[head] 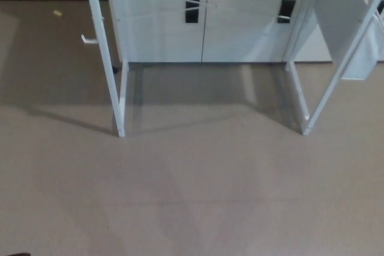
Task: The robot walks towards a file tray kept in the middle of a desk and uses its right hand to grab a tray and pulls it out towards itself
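- Although the task names a file tray on a desk, the tray does not show, and of the desktop only the white front edge does; the white metal desk frame (120,82) with slanted legs stands across the upper half of the frame, on the plain beige floor (192,196).
- Behind the legs, along the top edge, runs a white cabinet front (204,22) with two dark handle slots (192,10).
- Of the robot hands only a dark sliver of the left one is in view, so I cannot tell whether their fingers are spread or closed.
- The tray presumably sits above the top edge of the frame, out of sight.
- As a judgement: such a tray is likely light, stiff and smooth, sliding easily, so hooking the right hand's fingers over its front lip should suit.
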Motion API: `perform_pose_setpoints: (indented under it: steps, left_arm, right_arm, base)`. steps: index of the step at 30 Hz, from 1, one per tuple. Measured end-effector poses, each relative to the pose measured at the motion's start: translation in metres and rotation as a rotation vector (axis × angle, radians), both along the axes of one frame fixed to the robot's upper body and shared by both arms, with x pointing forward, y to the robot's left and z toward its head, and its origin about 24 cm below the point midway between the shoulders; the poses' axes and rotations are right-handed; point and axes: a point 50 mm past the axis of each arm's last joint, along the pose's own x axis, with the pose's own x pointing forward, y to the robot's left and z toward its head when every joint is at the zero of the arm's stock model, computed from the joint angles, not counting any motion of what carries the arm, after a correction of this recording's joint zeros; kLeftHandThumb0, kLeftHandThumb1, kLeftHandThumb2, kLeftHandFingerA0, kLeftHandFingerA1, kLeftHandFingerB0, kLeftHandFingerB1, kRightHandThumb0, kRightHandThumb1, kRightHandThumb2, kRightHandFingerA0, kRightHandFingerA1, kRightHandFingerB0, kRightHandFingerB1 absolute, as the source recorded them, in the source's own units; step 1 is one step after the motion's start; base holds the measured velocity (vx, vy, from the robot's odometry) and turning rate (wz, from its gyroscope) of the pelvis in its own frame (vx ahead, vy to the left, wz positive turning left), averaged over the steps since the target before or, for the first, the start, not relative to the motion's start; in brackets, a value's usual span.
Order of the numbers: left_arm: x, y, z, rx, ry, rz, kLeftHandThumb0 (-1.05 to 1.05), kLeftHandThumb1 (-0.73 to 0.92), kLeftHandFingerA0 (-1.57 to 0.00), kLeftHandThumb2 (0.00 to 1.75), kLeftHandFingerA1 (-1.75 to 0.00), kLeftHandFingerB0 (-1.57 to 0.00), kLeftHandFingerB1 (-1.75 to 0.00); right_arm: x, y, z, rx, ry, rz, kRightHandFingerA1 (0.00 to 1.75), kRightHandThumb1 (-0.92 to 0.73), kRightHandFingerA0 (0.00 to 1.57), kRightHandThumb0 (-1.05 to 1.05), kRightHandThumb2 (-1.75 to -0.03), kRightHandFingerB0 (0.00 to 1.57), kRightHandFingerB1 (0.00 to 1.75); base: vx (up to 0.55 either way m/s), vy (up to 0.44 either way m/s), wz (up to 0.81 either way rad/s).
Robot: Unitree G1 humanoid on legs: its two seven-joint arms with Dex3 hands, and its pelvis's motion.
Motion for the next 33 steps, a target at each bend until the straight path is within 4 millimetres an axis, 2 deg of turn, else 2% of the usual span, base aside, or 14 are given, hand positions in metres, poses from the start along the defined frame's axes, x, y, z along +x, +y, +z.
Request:
perform_pose_setpoints:
  steps: [1, 6, 7, 8, 11, 13, 14, 25, 32, 33]
  left_arm:
    - [-0.0007, 0.0000, 0.0000, 0.000, 0.001, 0.000, -0.68, 0.66, -0.56, 0.61, -0.42, -0.49, -0.37]
    - [0.0004, -0.0010, -0.0010, -0.004, 0.001, 0.000, -0.70, 0.66, -0.56, 0.61, -0.42, -0.49, -0.37]
    - [0.0046, -0.0015, 0.0003, -0.004, -0.013, -0.004, -0.69, 0.67, -0.55, 0.61, -0.42, -0.49, -0.37]
    - [0.0053, -0.0016, 0.0004, -0.004, -0.015, -0.004, -0.69, 0.67, -0.54, 0.61, -0.42, -0.47, -0.37]
    - [0.0033, -0.0021, -0.0003, -0.006, -0.009, -0.005, -0.68, 0.67, -0.54, 0.61, -0.41, -0.47, -0.37]
    - [0.0014, -0.0020, -0.0008, -0.006, -0.004, -0.004, -0.69, 0.67, -0.55, 0.61, -0.41, -0.48, -0.37]
    - [0.0008, -0.0020, -0.0011, -0.006, -0.002, -0.003, -0.69, 0.67, -0.55, 0.61, -0.41, -0.48, -0.37]
    - [0.0039, 0.0017, 0.0014, 0.007, -0.005, -0.009, -0.68, 0.66, -0.56, 0.61, -0.41, -0.49, -0.37]
    - [0.0004, 0.0020, 0.0006, 0.013, 0.007, -0.011, -0.69, 0.67, -0.56, 0.61, -0.41, -0.48, -0.37]
    - [-0.0004, 0.0020, 0.0004, 0.013, 0.010, -0.011, -0.68, 0.66, -0.56, 0.61, -0.41, -0.48, -0.37]
  right_arm:
    - [-0.0004, 0.0000, 0.0000, -0.001, 0.001, 0.000, 0.78, -0.49, 0.76, -0.40, -0.90, 0.53, 0.67]
    - [0.0026, 0.0005, 0.0020, -0.006, -0.010, 0.009, 0.78, -0.50, 0.75, -0.40, -0.90, 0.54, 0.67]
    - [0.0034, -0.0004, 0.0026, -0.010, -0.013, 0.009, 0.70, -0.68, 0.78, -0.37, -0.60, 0.60, 0.60]
    - [0.0037, -0.0007, 0.0028, -0.010, -0.013, 0.008, 0.78, -0.50, 0.75, -0.40, -0.90, 0.54, 0.67]
    - [0.0039, -0.0009, 0.0025, -0.010, -0.012, 0.010, 0.77, -0.49, 0.74, -0.41, -0.91, 0.54, 0.67]
    - [0.0035, -0.0013, 0.0020, -0.012, -0.008, 0.012, 0.77, -0.49, 0.73, -0.41, -0.90, 0.54, 0.67]
    - [0.0032, -0.0014, 0.0017, -0.012, -0.005, 0.012, 0.69, -0.67, 0.76, -0.38, -0.59, 0.60, 0.59]
    - [0.0036, 0.0011, -0.0003, -0.006, -0.002, 0.023, 0.69, -0.67, 0.76, -0.39, -0.59, 0.61, 0.59]
    - [0.0025, 0.0024, -0.0011, -0.006, 0.003, 0.031, 0.68, -0.66, 0.77, -0.39, -0.59, 0.62, 0.59]
    - [0.0024, 0.0024, -0.0011, -0.007, 0.004, 0.032, 0.77, -0.50, 0.74, -0.43, -0.91, 0.55, 0.67]
  base:
    - [0.26, -0.049, 0.06]
    - [0.37, -0.146, 0.21]
    - [0.38, -0.166, 0.14]
    - [0.38, -0.159, -0.05]
    - [0.29, -0.090, -0.03]
    - [0.25, 0.015, -0.12]
    - [0.16, 0.082, -0.16]
    - [0.32, 0.171, -0.08]
    - [0.24, -0.051, 0.12]
    - [0.32, -0.191, 0.13]
